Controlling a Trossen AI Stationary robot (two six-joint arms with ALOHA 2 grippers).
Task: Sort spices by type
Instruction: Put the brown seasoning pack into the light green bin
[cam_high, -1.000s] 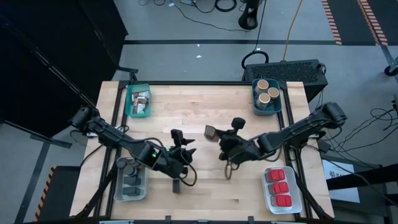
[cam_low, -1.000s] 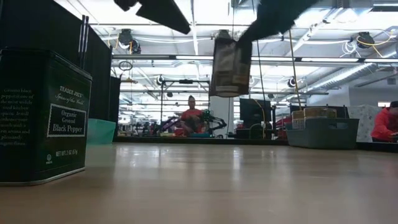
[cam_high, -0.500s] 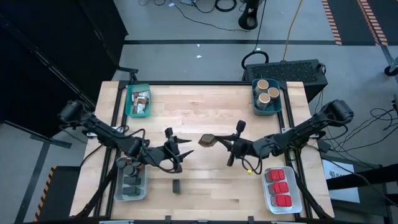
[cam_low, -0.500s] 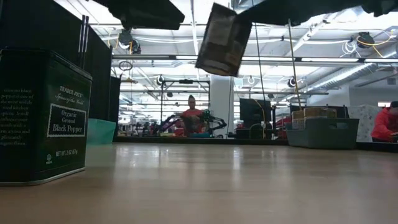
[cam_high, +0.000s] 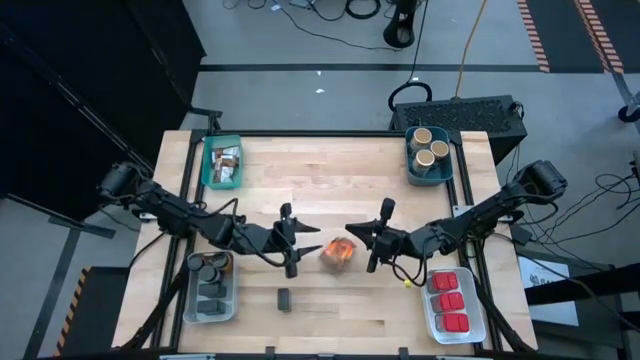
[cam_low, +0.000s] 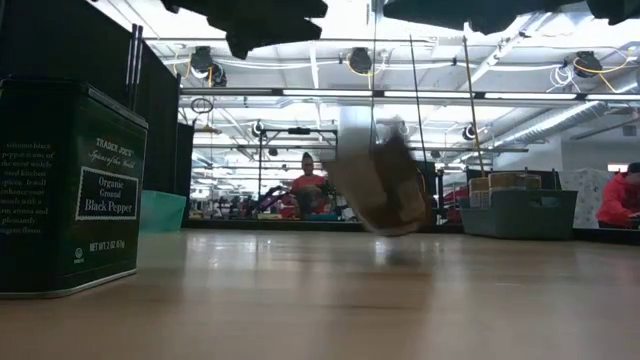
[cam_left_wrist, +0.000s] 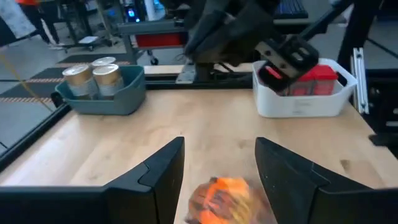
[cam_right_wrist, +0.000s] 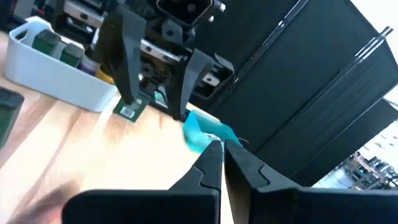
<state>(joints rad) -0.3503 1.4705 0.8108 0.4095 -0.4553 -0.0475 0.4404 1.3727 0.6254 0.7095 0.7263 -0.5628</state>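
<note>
Spice packet (cam_high: 339, 253) loose in mid-air, between claws; left claw (cam_high: 290, 243) half open, empty, nearer; right claw (cam_high: 375, 238) shut, empty.

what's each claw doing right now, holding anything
Left claw: open, empty, the packet just ahead of it.
Right claw: shut, holding nothing.

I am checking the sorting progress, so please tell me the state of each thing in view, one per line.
Left gripper: open, empty, facing the packet.
Right gripper: shut, holding nothing.
Orange packet: loose between the grippers, blurred, near the table.
Black pepper tin: alone on the table, not sorted.
Tan cans: upright in the teal bin.
Red tins: in the white bin.
</note>
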